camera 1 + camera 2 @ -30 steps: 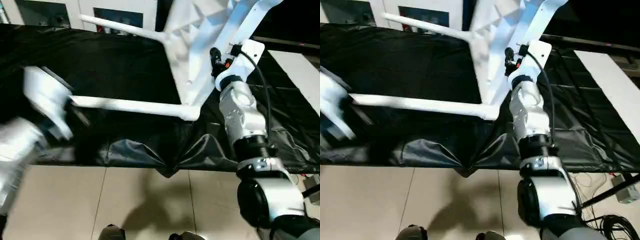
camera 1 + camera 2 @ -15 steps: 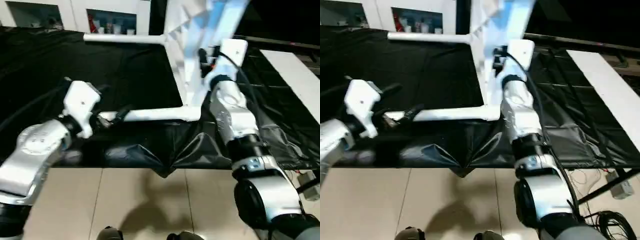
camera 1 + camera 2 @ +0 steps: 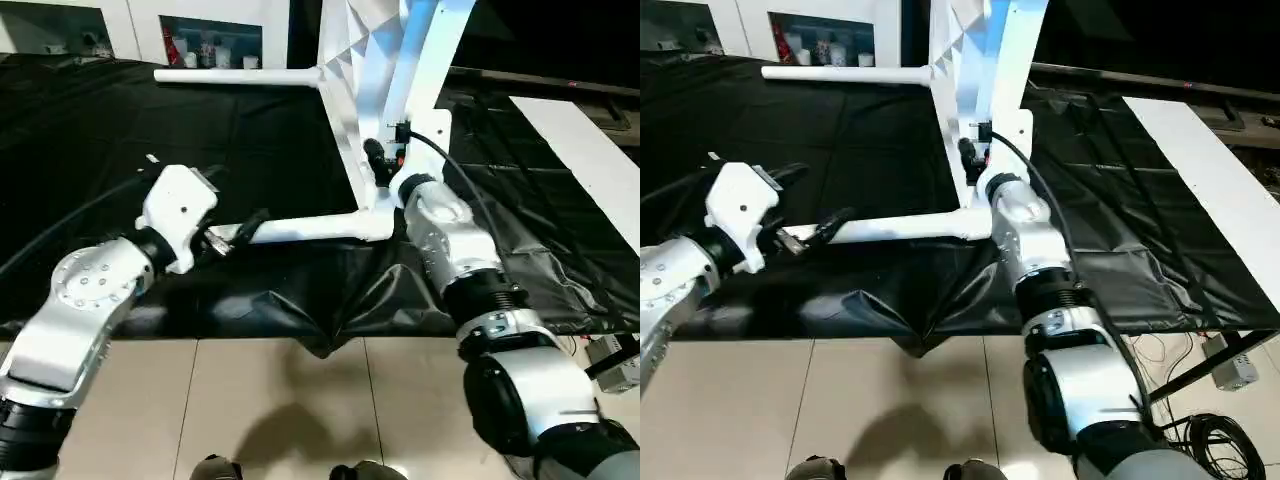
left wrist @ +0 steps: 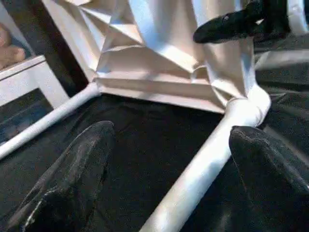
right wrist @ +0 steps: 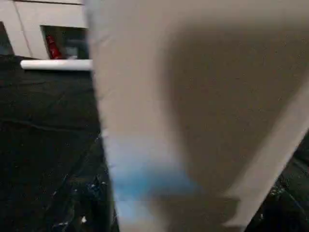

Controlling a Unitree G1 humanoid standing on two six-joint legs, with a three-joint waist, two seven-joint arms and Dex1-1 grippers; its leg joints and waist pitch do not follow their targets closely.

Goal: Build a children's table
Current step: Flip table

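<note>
Standing on edge at top centre of the head views, the table top point(image 3: 375, 70) rests on a worktop draped in black cloth point(image 3: 120, 130), ribbed underside facing picture left. Two legs jut from it toward the left: one point(image 3: 240, 76) along the upper part of the frame, the other point(image 3: 310, 228) across the middle. The left end effector point(image 3: 238, 232) sits at the free end of the middle leg, its black fingers point(image 4: 72, 179) spread wide to either side of that leg without clamping it. The right end effector point(image 3: 378, 165) is at the top's lower edge, just above the middle leg's socket; I cannot tell whether it is open or closed.
</note>
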